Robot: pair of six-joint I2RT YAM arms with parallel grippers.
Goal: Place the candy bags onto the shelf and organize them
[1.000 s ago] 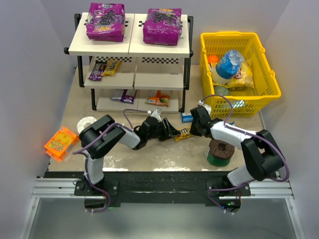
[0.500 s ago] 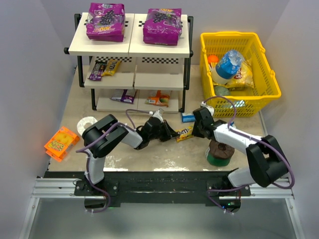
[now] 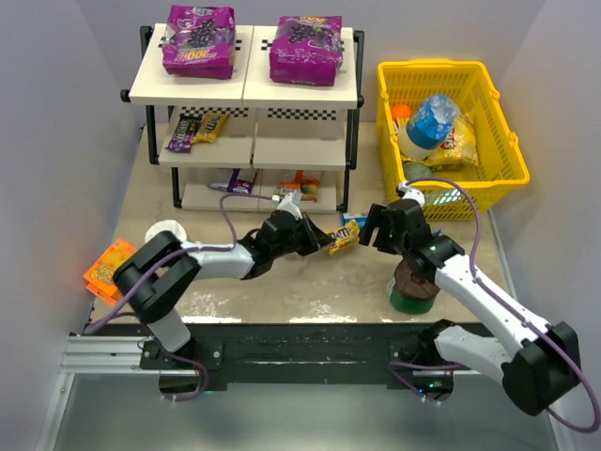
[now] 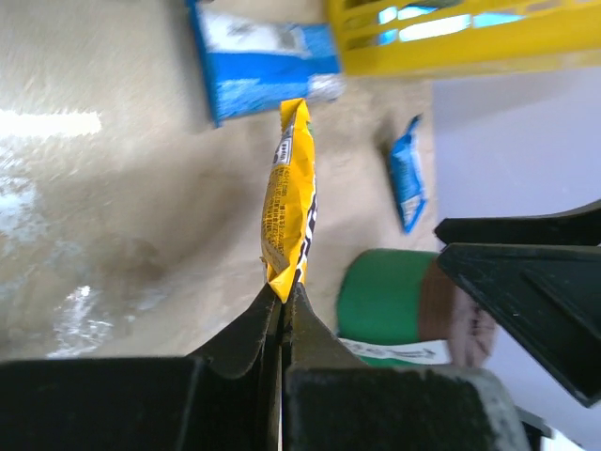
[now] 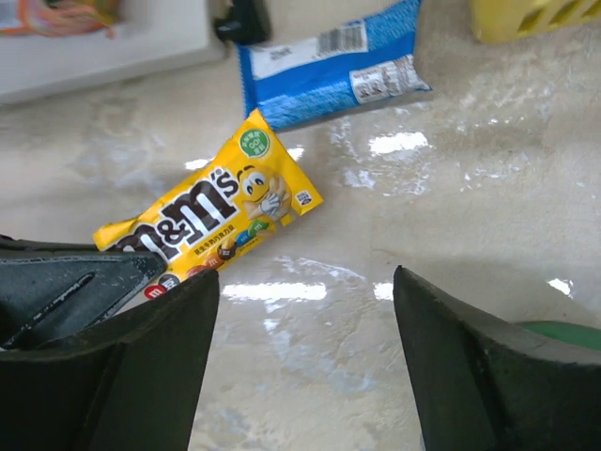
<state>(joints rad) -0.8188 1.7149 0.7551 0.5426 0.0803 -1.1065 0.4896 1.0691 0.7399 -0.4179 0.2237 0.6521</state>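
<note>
Yellow candy bag [image 3: 345,243], centre frame: L claw [image 3: 325,247] pinches its near end, long axis pointing right. R claw [image 3: 383,228] wide, empty. Shelf [image 3: 282,150] upper-left; L claw nearer.

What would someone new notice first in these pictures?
A glossy yellow candy packet stands out mid-table, pinched at one end by the left gripper, with the open right gripper beside it. Two large glossy purple bags lie side by side on the top board of the white three-tier shelf.

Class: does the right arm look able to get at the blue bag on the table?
Probably yes: the open right pincer faces the blue bag lying ahead; the yellow bag crowds only one side.
</note>
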